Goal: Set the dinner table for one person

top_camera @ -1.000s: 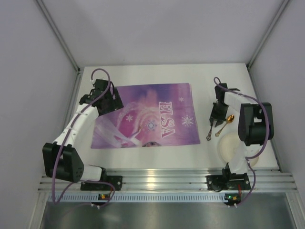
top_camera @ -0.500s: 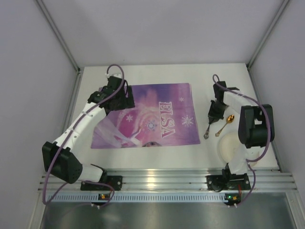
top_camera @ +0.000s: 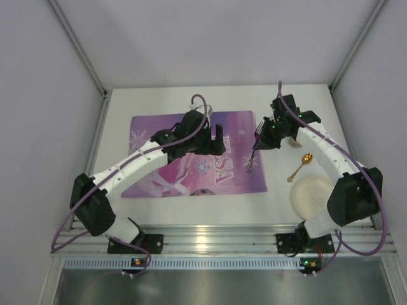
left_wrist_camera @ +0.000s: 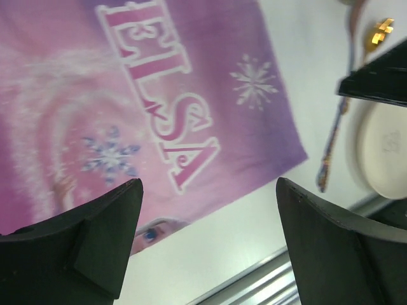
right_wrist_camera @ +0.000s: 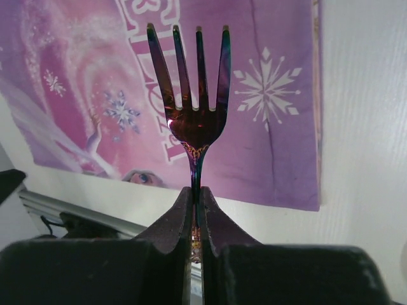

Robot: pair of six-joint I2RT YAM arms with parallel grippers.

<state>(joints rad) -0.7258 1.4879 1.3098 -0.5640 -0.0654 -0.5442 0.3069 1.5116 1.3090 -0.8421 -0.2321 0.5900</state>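
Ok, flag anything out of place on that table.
The plate sits on the bare dinner table at near right, off the placemat; the gold spoon lies diagonally beside it. Nothing looks spilled or damaged.

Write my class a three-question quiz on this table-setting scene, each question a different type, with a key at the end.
1. True or false: the right gripper is shut on the fork, holding it above the purple placemat.
2. Where does the gold spoon lie?
A. on the placemat
B. on the dinner table, beside the plate
C. on the plate
3. Fill in the blank: the left gripper has its jaws ___ and holds nothing.

Key: 1 true; 2 B; 3 open.
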